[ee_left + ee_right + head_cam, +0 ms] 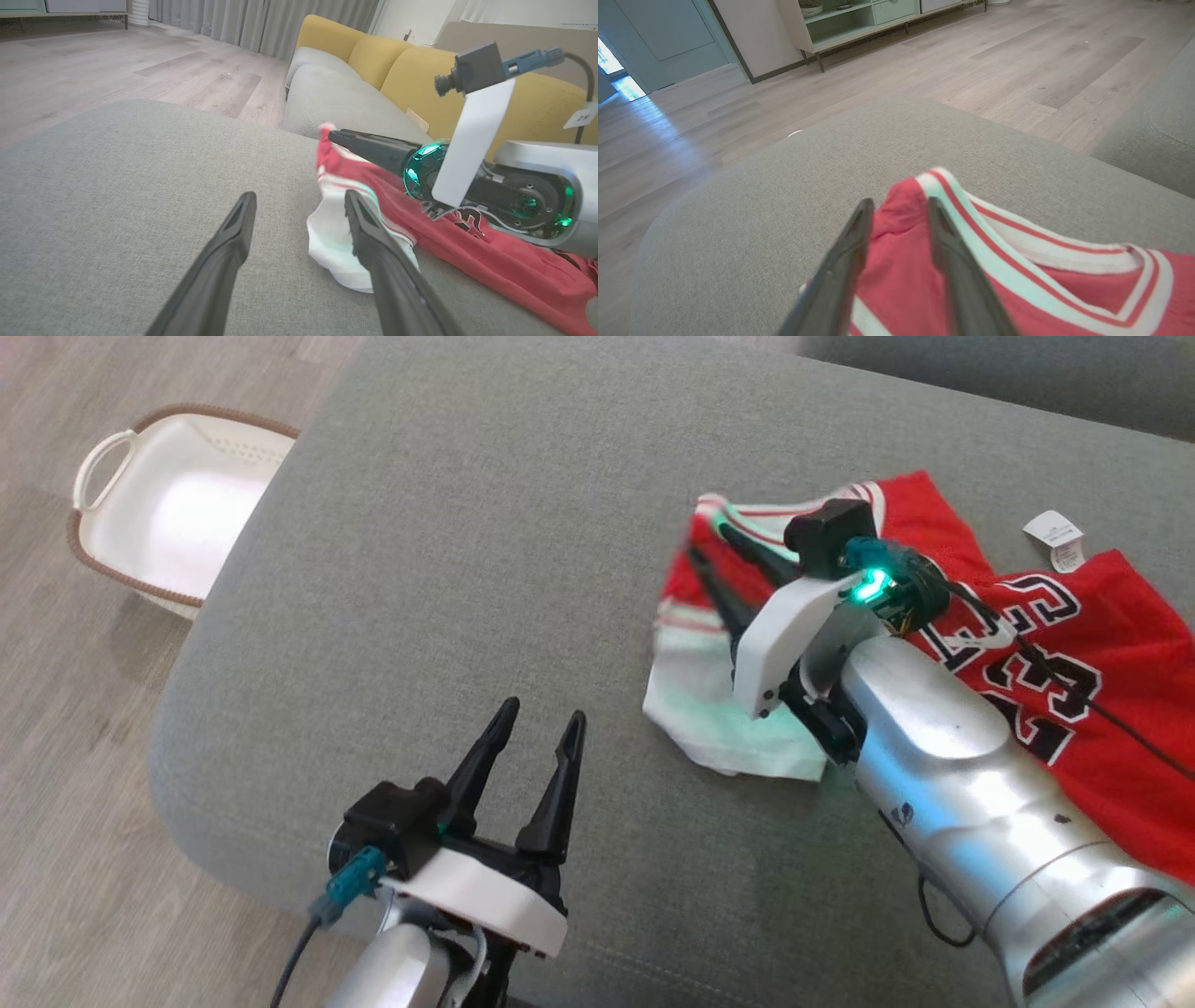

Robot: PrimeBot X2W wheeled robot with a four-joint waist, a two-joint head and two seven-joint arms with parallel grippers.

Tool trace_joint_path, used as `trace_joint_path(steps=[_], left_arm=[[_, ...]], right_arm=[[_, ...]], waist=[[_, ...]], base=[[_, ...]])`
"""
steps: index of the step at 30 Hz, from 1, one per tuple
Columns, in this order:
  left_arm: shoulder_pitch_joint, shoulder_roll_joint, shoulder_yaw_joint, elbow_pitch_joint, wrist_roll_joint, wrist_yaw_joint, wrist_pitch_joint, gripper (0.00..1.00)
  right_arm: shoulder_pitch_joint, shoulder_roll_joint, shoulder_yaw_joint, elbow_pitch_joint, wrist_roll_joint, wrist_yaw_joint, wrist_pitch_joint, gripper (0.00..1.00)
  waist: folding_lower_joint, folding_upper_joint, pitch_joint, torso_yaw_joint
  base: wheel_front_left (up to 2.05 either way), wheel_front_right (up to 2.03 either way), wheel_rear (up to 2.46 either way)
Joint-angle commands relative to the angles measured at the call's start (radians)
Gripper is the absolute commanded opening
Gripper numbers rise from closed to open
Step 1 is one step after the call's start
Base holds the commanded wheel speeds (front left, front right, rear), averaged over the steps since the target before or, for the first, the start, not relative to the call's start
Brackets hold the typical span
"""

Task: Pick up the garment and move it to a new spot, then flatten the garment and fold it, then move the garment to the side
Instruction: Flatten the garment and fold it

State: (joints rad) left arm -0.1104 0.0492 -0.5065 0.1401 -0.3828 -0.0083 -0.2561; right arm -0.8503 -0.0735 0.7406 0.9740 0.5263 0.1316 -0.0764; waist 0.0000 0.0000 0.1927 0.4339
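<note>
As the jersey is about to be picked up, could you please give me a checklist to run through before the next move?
1. Right hand open above the garment: ok.
2. Fabric actually between its fingers, not merely beneath them: cannot tell.
3. Left hand open, apart from the garment, over bare cushion: ok.
4. Garment lying flat: not ok. It is bunched, with its white sleeve lying at the near edge.
5. Free cushion on the robot's left for a new spot: ok.
</note>
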Motion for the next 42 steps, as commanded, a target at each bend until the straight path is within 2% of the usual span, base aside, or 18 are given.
trace_joint_path(steps=[1, 6, 12, 19, 23, 29, 34, 36, 42], left_arm=[[-0.027, 0.001, 0.03, -0.028, -0.003, 0.002, -0.006, 1.0], [-0.02, 0.001, 0.05, -0.029, 0.007, 0.002, -0.006, 1.0], [-0.01, 0.001, 0.073, -0.034, 0.02, 0.002, -0.006, 1.0], [0.009, 0.001, 0.11, -0.045, 0.039, 0.003, -0.006, 1.0], [0.021, 0.001, 0.128, -0.053, 0.046, 0.003, -0.006, 1.0], [0.04, 0.001, 0.165, -0.071, 0.048, 0.008, -0.006, 1.0], [0.05, 0.001, 0.192, -0.082, 0.054, 0.008, -0.006, 1.0], [0.053, 0.001, 0.201, -0.085, 0.057, 0.008, -0.006, 1.0], [0.06, 0.001, 0.213, -0.072, 0.07, -0.004, -0.006, 1.0]], right_arm=[[-0.018, 0.023, 0.008, -0.023, 0.008, -0.001, -0.015, 1.0], [-0.008, 0.023, 0.052, -0.009, 0.035, -0.001, -0.043, 1.0], [0.016, 0.023, 0.044, 0.004, 0.066, -0.001, -0.095, 1.0], [0.058, 0.022, -0.044, 0.039, 0.041, -0.001, -0.169, 1.0], [0.11, -0.016, -0.137, 0.013, -0.006, -0.001, -0.184, 1.0], [0.286, -0.067, -0.383, -0.206, -0.134, -0.001, -0.185, 1.0], [0.491, -0.025, -0.583, -0.413, -0.249, -0.001, -0.185, 1.0], [0.562, -0.004, -0.632, -0.483, -0.282, -0.001, -0.185, 1.0], [0.711, 0.022, -0.69, -0.616, -0.311, -0.001, -0.177, 1.0]], waist=[[0.0, 0.0, -0.003, -0.005], [0.0, 0.0, -0.026, -0.041], [0.0, 0.0, -0.068, -0.108], [0.0, 0.0, -0.111, -0.202], [0.0, 0.0, -0.128, -0.247], [0.0, 0.0, -0.145, -0.311], [0.0, 0.0, -0.156, -0.354], [0.0, 0.0, -0.159, -0.369], [0.0, 0.0, -0.161, -0.394]], base=[[0.0, 0.0, 0.0], [0.0, 0.0, 0.0], [0.0, 0.0, 0.0], [0.0, 0.0, 0.0], [0.0, 0.0, 0.0], [0.0, 0.0, 0.0], [0.0, 0.0, 0.0], [0.0, 0.0, 0.0], [0.0, 0.0, 0.0]])
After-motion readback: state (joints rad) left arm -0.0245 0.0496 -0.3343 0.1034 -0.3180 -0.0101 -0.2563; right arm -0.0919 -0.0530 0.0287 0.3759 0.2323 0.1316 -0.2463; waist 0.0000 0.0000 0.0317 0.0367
